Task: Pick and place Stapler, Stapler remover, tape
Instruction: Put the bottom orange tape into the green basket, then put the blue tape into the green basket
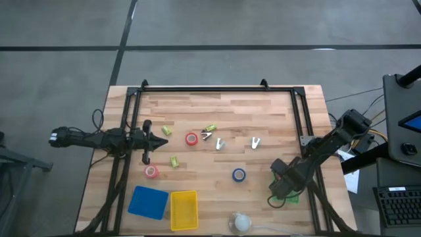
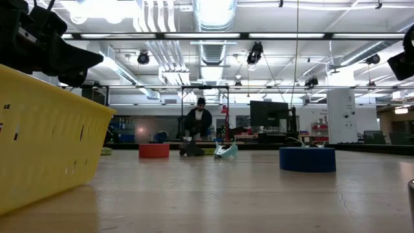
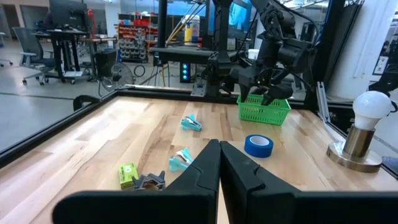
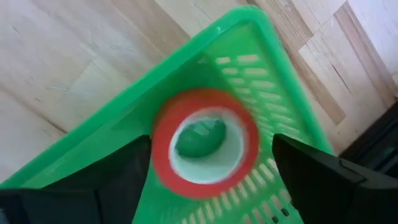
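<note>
My right gripper (image 4: 211, 168) hangs open over the green basket (image 1: 289, 192) at the table's right, pointing down. A red tape roll (image 4: 205, 143) shows blurred between its spread fingers, above the basket's floor, with a gap on the one side. My left gripper (image 1: 158, 139) waits shut at the table's left. Lying flat on the table are a red tape roll (image 1: 191, 139), a pinkish one (image 1: 151, 172) and a blue one (image 1: 239, 174). Small yellow-green staplers (image 1: 174, 160) and pale stapler removers (image 1: 220, 143) lie mid-table.
A blue basket (image 1: 148, 202) and a yellow basket (image 1: 183, 209) stand at the near edge, left of centre. A bulb on a base (image 1: 241, 222) stands near the front edge. A black frame (image 1: 217, 89) runs round the table. A person (image 2: 198, 120) sits far behind.
</note>
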`<state>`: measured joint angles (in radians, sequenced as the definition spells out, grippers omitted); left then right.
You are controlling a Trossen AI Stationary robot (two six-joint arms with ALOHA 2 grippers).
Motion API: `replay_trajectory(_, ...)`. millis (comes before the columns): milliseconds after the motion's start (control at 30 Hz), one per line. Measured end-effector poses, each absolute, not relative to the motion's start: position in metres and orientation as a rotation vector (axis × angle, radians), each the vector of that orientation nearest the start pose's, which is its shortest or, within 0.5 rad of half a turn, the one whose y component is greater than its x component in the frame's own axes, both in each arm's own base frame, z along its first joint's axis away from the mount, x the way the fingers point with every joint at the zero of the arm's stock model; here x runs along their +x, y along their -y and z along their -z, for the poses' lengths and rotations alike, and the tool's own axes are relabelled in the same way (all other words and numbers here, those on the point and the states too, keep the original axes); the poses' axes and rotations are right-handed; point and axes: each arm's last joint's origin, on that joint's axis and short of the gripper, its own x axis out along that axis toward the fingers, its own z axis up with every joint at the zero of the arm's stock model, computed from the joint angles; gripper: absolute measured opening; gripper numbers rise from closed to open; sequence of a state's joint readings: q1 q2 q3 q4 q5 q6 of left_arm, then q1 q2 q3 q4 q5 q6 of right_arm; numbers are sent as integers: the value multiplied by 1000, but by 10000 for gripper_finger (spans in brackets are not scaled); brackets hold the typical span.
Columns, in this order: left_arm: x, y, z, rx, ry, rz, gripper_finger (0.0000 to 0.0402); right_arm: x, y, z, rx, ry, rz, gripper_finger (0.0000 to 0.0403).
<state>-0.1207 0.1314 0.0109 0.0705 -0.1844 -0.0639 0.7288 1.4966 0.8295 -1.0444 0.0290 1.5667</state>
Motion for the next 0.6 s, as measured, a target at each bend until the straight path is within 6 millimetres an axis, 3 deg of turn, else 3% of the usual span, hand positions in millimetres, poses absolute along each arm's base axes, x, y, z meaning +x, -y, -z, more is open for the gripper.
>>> replay_trajectory(133,105,7,-163,-56,-49,-65,12,161,-143,-168,538,-1502,756,364)
replay_trajectory(300,105,7,-163,-56,-51,-65,12,162,-144,-173,536,-1508,730,368)
replay_trajectory(600,105,7,-163,-56,-52,-65,12,179,-154,-209,460,-1387,616,368)
